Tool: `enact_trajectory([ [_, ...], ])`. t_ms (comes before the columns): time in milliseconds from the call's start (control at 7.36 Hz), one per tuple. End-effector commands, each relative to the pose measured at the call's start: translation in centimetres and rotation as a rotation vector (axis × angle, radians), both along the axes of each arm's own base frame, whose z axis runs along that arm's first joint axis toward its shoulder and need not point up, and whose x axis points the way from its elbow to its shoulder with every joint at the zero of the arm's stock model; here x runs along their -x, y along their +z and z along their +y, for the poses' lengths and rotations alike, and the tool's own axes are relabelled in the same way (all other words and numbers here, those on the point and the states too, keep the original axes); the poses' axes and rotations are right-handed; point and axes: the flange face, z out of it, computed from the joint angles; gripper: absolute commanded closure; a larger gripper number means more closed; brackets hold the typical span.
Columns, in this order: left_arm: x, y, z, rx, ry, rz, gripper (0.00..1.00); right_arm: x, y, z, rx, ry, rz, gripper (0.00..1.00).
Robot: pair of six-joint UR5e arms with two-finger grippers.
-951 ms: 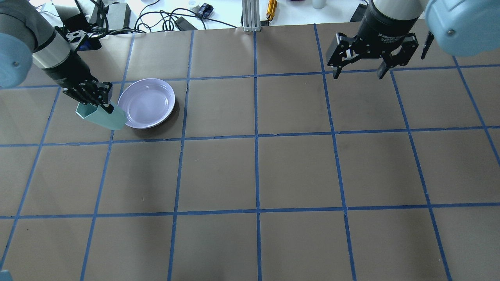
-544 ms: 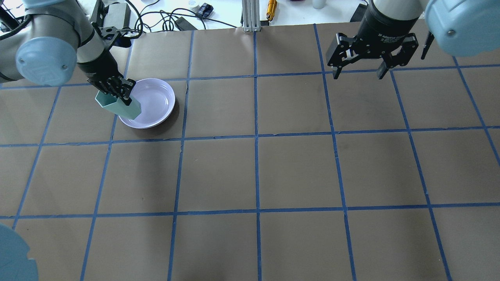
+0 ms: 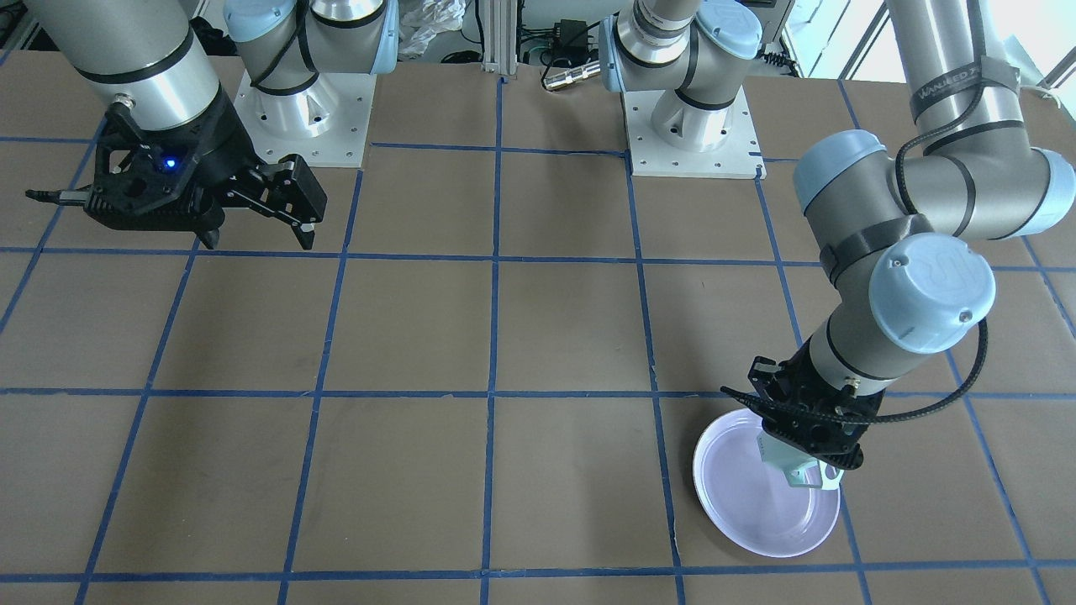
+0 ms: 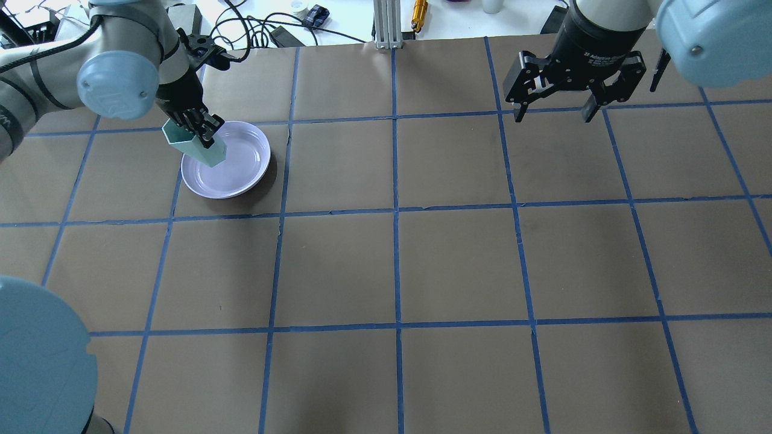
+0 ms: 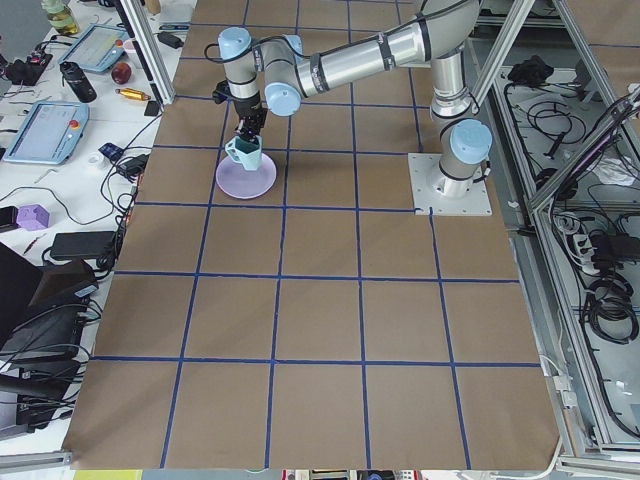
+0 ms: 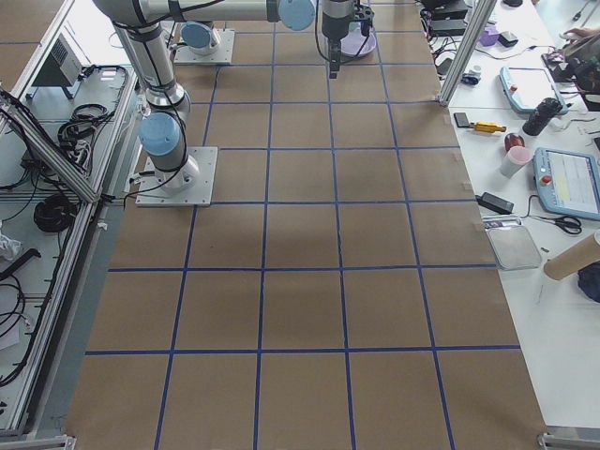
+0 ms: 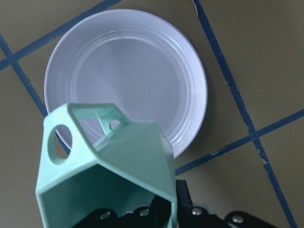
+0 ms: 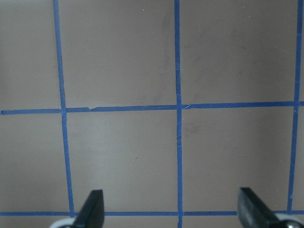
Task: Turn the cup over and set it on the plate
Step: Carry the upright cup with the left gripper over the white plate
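The mint-green faceted cup (image 4: 199, 147) is held tilted over the left part of the pale lavender plate (image 4: 241, 175). Its open mouth faces up and to the left. My left gripper (image 4: 196, 129) is shut on the cup's wall near the rim. In the left wrist view the cup (image 7: 109, 175) fills the lower left, its handle pointing toward the plate (image 7: 142, 71) below. The front-facing view shows the cup (image 3: 794, 466) under the left gripper (image 3: 811, 433), above the plate (image 3: 756, 504). My right gripper (image 4: 553, 114) is open and empty, high at the far right.
The brown table has a grid of blue tape lines (image 4: 395, 211). Cables, a power brick and small tools (image 4: 283, 30) lie beyond the far edge. An aluminium post (image 4: 386, 24) stands at the far middle. The right wrist view shows only bare table (image 8: 118, 156).
My left gripper has carried the cup right and farther back, from beside the plate's left rim to over the plate. The cup has turned more upright. The right arm has not moved.
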Motion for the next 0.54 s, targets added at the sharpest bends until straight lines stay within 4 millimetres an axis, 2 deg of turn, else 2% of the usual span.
enact_trajectory([
  [0,0.5,-2.4,-1.7,0.003,-0.008,-0.025,1.00,0.0,0.0,0.0,0.001,0.001,0.000,0.00],
  [408,1.5,-4.9,-2.0,-0.040,-0.025,-0.030,1.00,0.0,0.0,0.0,0.001,0.001,0.000,0.00],
])
